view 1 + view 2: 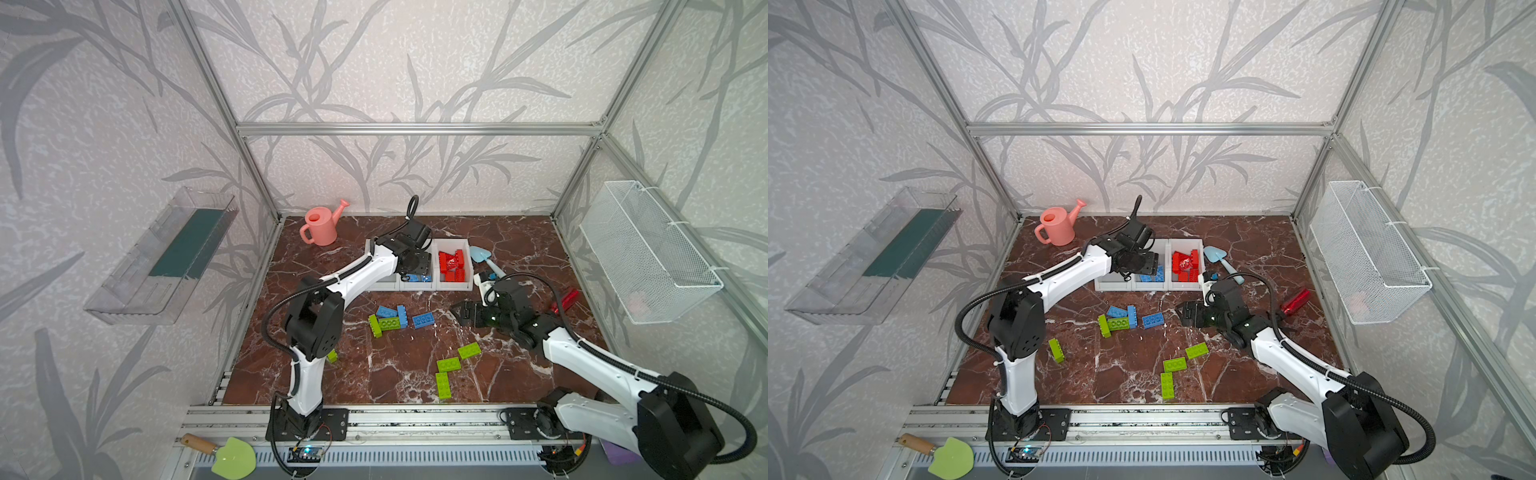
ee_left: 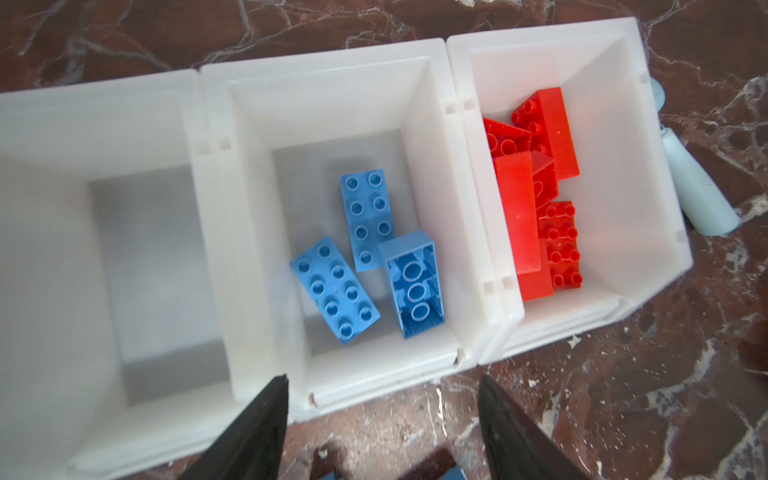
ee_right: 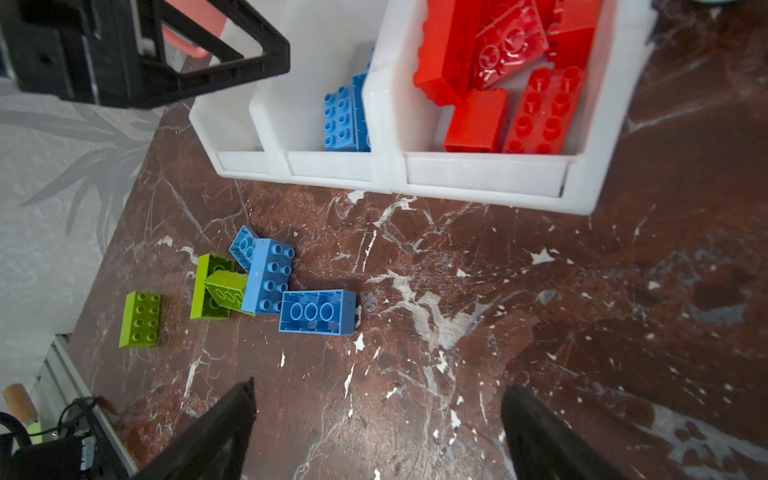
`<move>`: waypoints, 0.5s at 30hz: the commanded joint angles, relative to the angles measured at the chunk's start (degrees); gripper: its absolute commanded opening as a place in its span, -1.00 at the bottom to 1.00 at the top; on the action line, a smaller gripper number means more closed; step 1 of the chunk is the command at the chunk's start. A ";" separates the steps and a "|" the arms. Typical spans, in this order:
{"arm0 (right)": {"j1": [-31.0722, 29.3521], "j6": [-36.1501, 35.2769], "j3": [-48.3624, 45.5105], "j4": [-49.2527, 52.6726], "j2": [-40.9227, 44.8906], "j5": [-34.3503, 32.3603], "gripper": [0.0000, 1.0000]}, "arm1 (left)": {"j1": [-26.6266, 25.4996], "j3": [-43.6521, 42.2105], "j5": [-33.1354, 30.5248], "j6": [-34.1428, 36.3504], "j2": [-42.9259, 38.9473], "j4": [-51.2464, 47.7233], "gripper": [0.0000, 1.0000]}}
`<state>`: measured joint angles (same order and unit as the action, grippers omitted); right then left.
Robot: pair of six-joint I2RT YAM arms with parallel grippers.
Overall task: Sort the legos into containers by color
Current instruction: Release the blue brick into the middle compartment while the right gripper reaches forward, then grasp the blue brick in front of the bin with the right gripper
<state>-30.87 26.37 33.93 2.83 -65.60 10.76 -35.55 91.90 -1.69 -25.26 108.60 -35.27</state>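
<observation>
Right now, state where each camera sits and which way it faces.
Top views: high at the front, looking down over the table; both arms, left gripper over the containers, right gripper short of them.
Left wrist: above the containers, looking down on blue legos and red legos; own fingertips show.
Right wrist: low, facing the containers' fronts and loose legos; own fingertips show.
Shared: both wrist views see those blue legos.

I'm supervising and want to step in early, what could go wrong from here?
A blue plastic studded brick touches a lime green plastic brick; grabbing the blue may drag the green along. The shiny red stud-less elongated object could be mistaken for a red brick. The left pincer hangs over the white plastic bins with the right pincer close; they might collide.
</observation>
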 commanded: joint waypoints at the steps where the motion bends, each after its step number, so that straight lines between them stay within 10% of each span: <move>1: -3.79 -3.19 3.67 5.33 -0.80 -7.56 0.98 | 0.15 -5.09 -1.21 -3.32 -10.46 2.44 0.49; 15: -17.55 2.08 16.70 14.54 -15.59 -22.18 0.98 | 0.09 -31.30 -4.31 -9.58 -43.74 3.09 0.78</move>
<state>-46.94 26.81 47.62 14.06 -78.91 -7.31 -35.55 64.10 -3.70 -33.12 68.51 -29.93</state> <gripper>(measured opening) 0.991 0.884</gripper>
